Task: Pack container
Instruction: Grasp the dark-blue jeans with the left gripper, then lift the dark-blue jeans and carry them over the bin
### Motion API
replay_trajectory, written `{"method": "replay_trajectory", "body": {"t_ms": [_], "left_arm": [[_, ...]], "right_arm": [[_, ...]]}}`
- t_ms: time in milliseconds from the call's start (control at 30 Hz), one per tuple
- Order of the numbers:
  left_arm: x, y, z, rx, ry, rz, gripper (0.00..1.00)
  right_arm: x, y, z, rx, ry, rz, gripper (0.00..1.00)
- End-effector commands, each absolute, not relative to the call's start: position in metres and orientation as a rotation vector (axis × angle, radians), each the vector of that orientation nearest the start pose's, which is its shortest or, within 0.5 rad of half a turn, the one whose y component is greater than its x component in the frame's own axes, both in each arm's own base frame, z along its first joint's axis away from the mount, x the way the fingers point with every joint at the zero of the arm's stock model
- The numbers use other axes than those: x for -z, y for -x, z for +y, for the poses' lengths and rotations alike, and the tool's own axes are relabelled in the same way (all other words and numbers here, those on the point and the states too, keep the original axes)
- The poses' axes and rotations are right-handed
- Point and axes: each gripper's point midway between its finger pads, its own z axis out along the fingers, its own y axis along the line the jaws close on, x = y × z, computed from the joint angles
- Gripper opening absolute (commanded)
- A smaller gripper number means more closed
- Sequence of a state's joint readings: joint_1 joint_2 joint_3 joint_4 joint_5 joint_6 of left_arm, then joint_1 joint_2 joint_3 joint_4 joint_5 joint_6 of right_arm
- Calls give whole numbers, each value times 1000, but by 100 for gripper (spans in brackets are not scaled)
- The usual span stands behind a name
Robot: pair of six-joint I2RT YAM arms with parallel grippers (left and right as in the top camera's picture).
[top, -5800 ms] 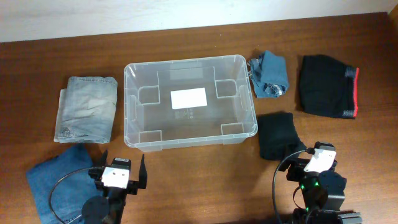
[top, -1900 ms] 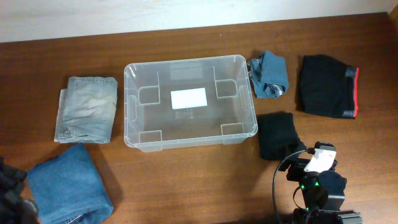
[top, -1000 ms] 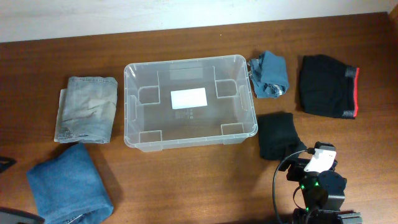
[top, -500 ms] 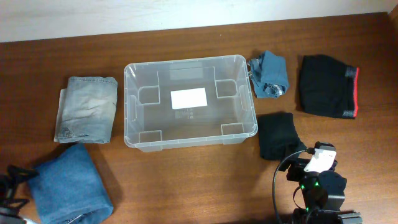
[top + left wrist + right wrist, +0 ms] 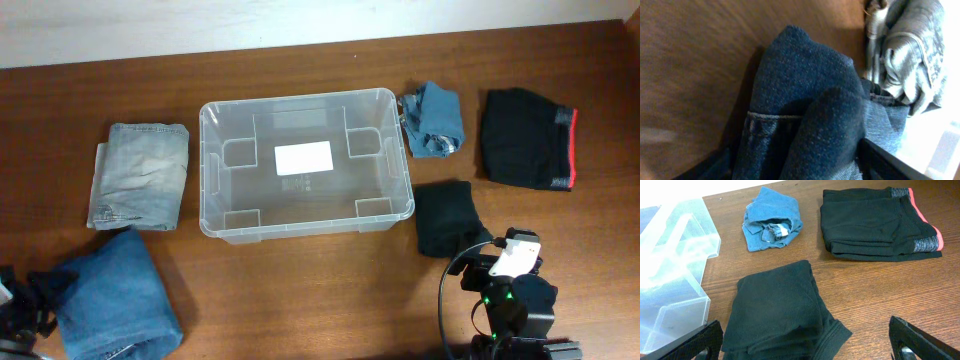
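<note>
The container [image 5: 305, 195] stands empty in the middle of the table [image 5: 300, 300], open side up, with its white label [image 5: 303, 158] showing through the bottom. I judge it to be light but rigid, with smooth walls that give two fingers little grip. If it must be moved, the rounded rim or one of the moulded recesses is the better place to hold it. More likely it stays where it is, and only the clothes around it are handled. These are soft and limp, so a pinch should go on a thick folded edge. A single layer would probably let the piece unfold on the way. The dark blue jeans [image 5: 110, 295] lie to the left of the container and nearer to the robot, and the pale grey jeans [image 5: 140, 175] lie directly at the container's left side. The left gripper [image 5: 795, 152] is at the dark blue jeans with its fingers spread, and a bulge of denim rises between them. Whether the pads touch the cloth I cannot tell. The right gripper [image 5: 804, 332] is also spread wide and holds nothing. It is just right of the container's near corner, over a folded black garment [image 5: 777, 305].
</note>
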State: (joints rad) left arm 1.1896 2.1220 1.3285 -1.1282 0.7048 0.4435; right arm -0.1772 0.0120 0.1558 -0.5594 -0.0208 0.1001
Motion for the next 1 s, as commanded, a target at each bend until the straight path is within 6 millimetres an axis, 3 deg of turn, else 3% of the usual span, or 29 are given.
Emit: {"method": "replay_trajectory", "body": {"t_ms": [0,100,267,400,600,633,667,733,800,833,867,967], "left_arm": [[25,-201,213,1107,1107,2539,68],[25,-201,212,1106,1076,2545,54],[17,-210,212,1143,1073,2474,14],[-21,-237,219,1271,1076,2269,0],[-117,-260,232,1279,896,2185,0],[-146,-267,233,1252,849,2153,0],[-161,-270,234,1237,823,2131,0],[-226,-286,228,1180,707,2015,0],[-282,-296,212,1134,592,1923,0],[-316,-301,193,1117,498,1872,0],[-329,-301,185,1110,460,1856,0],[-389,-304,129,1117,227,1763,0]], "right_arm": [[-110,-212,-35,33,-258,1971,98],[-110,-212,-35,33,-258,1971,98],[-110,-212,-35,33,-257,1972,98],[-110,-212,-35,33,-257,1971,98],[-110,-212,-35,32,-258,1972,98],[-110,-212,-35,32,-258,1972,98],[-110,-212,-35,33,-257,1971,98],[-110,-212,-35,33,-257,1972,98],[-110,-212,-35,33,-257,1971,98],[-110,-212,-35,33,-257,1972,98],[-110,-212,-35,33,-257,1971,98],[-110,-212,-35,33,-257,1972,98]]}}
